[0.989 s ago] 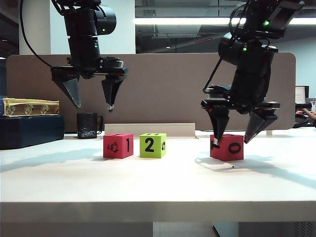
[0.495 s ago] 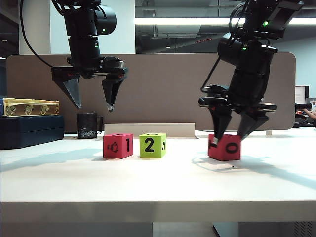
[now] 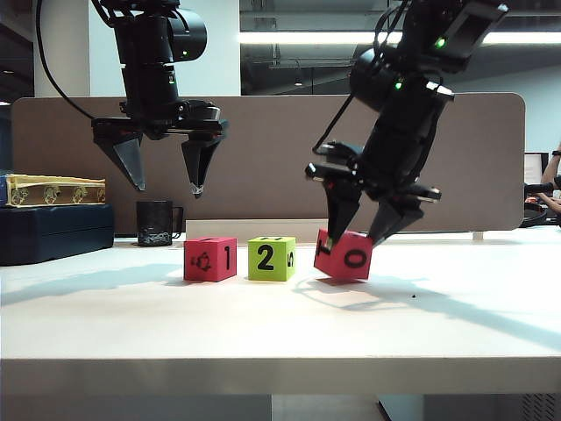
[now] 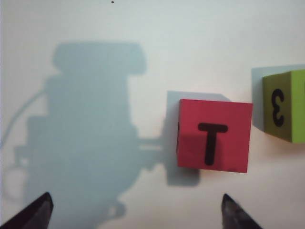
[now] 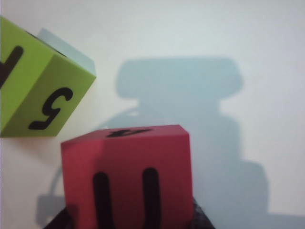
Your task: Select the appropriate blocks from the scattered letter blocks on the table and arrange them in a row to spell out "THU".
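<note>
The right gripper (image 3: 361,235) clamps a tilted red block (image 3: 344,255) just above the table (image 3: 280,338), beside the green block (image 3: 271,258); the left gripper (image 3: 162,180) hangs wide open, empty, above another red block (image 3: 209,259).

Three small equal cubes with black characters, on or just above the white table (image 3: 280,324). Leftmost, a pinkish-red block (image 3: 209,259) resting flat, "1" and a small figure facing front, "T" on top. Just beside it, apart, a lime green block (image 3: 271,258) flat, showing "2". Right of that, a second pinkish-red block (image 3: 344,255) tilted, clamped between the right gripper (image 3: 359,235) fingers, showing "0", "U" on top.
</note>
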Controlling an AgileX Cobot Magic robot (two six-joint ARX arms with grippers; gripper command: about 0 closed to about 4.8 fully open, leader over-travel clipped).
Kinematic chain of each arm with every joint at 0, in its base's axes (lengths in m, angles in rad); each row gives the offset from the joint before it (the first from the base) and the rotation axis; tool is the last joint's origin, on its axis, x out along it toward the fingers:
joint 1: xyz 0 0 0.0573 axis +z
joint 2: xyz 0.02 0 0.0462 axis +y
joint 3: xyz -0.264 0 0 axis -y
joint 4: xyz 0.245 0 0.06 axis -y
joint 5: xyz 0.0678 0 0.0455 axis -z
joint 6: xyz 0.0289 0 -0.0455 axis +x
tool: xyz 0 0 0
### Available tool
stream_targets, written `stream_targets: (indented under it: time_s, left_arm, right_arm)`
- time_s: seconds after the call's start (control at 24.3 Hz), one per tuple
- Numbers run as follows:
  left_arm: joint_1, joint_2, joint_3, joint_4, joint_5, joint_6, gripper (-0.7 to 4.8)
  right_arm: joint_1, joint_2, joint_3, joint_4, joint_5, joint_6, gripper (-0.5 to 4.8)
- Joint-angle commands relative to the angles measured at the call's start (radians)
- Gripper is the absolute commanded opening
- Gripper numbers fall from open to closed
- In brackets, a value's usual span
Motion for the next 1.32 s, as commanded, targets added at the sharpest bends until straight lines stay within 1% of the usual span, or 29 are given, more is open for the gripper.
stream_targets:
  time_s: [0.04,0.08,0.21,0.33,0.37,0.41,0.49,0.7,0.74,0.82,0.87,0.91,0.95,0.99,1.07,1.11,1.2,1.24,1.28,1.32]
  left_arm:
    - [-0.001,-0.01,0.005,0.003,0.005,0.005,4.79]
    - [-0.001,-0.01,0.005,0.004,0.005,0.005,4.79]
    - [-0.001,-0.01,0.005,0.005,0.005,0.005,4.79]
    - [-0.001,-0.009,0.005,0.01,0.005,0.005,4.79]
    - [-0.001,-0.009,0.005,0.012,0.005,0.005,4.79]
    - [-0.001,-0.009,0.005,0.014,0.005,0.005,4.79]
    - [-0.001,-0.009,0.005,0.023,0.005,0.005,4.79]
    - [0.0,-0.009,0.005,0.028,0.004,0.005,4.79]
    - [0.0,-0.009,0.005,0.031,0.002,0.005,4.79]
    - [0.005,-0.009,0.005,0.04,0.001,0.005,4.79]
    - [0.01,-0.009,0.005,0.049,-0.006,0.005,4.79]
    - [0.015,-0.009,0.005,0.056,-0.012,0.005,4.79]
    - [0.024,-0.007,0.005,0.071,-0.034,0.002,4.43]
    - [0.039,-0.004,0.005,0.09,-0.045,0.0,3.09]
    - [0.053,0.0,0.005,0.103,-0.038,-0.001,2.25]
    - [0.058,0.004,0.005,0.106,-0.04,-0.002,2.01]
    - [0.061,0.013,0.005,0.108,-0.037,0.002,1.5]
    - [0.061,0.018,0.005,0.108,-0.032,0.002,1.2]
    - [0.061,0.032,0.004,0.11,-0.02,0.017,0.48]
    - [0.061,0.037,0.002,0.112,-0.018,0.024,0.3]
  right_arm:
    - [0.003,0.018,0.003,-0.003,-0.003,0.031,3.38]
    - [0.003,0.025,0.003,-0.005,-0.006,0.031,3.65]
    - [0.005,0.027,0.004,-0.003,-0.023,0.031,3.74]
    - [0.006,0.024,0.005,0.029,-0.061,0.031,4.08]
    - [0.006,0.024,0.008,0.036,-0.073,0.031,4.1]
    - [0.007,0.024,0.02,0.035,-0.079,0.031,4.11]
    - [0.009,0.024,0.089,0.017,-0.105,0.031,4.44]
    - [0.009,0.024,0.196,-0.043,-0.086,0.026,4.43]
    - [0.009,0.024,0.212,-0.057,-0.064,0.023,4.42]
    - [0.008,0.024,0.216,-0.085,0.0,0.014,3.88]
    - [0.007,0.024,0.216,-0.109,0.058,-0.021,2.59]
    - [0.006,0.024,0.216,-0.117,0.082,-0.033,1.82]
    - [0.004,0.024,0.216,-0.132,0.124,-0.053,0.52]
    - [-0.005,0.024,0.216,-0.145,0.142,-0.056,0.16]
    - [-0.017,0.026,0.215,-0.152,0.141,-0.056,0.16]
    - [-0.023,0.026,0.214,-0.152,0.137,-0.056,0.16]
    - [-0.033,0.026,0.214,-0.153,0.135,-0.055,-0.06]
    - [-0.037,0.026,0.214,-0.153,0.134,-0.055,-0.05]
    - [-0.044,0.026,0.214,-0.161,0.134,-0.056,-0.05]
    - [-0.044,0.027,0.214,-0.166,0.134,-0.056,-0.05]
